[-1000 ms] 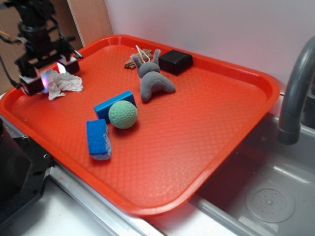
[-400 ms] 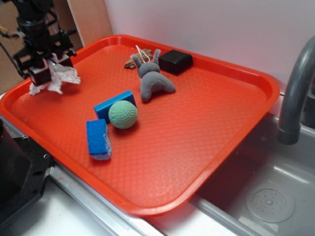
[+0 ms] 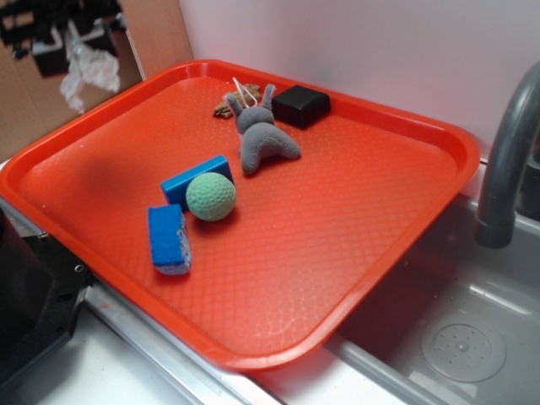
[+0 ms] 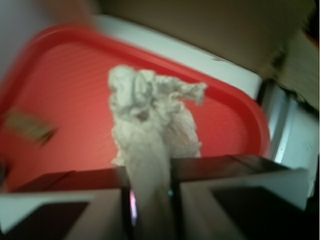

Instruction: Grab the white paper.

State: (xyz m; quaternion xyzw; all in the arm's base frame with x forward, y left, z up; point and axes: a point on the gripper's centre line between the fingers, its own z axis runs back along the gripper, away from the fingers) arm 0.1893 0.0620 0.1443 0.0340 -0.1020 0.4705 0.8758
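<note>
Gripper [image 3: 63, 38], upper left of frame, jaws pinched tight on the white paper [image 3: 84, 72], dangling clear above the red tray [image 3: 354, 253]. Grab looks done; next just needs a steady hold.

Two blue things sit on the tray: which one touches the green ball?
The blue block, the solid one behind the ball. The sponge, with its white edge, lies apart in front.

Red tray [image 3: 405, 211] w/ green ball [image 3: 210, 196] mid-left, blue sponge [image 3: 169, 239] below, grey plush [image 3: 263, 141] + black box [image 3: 300, 105] up top.
</note>
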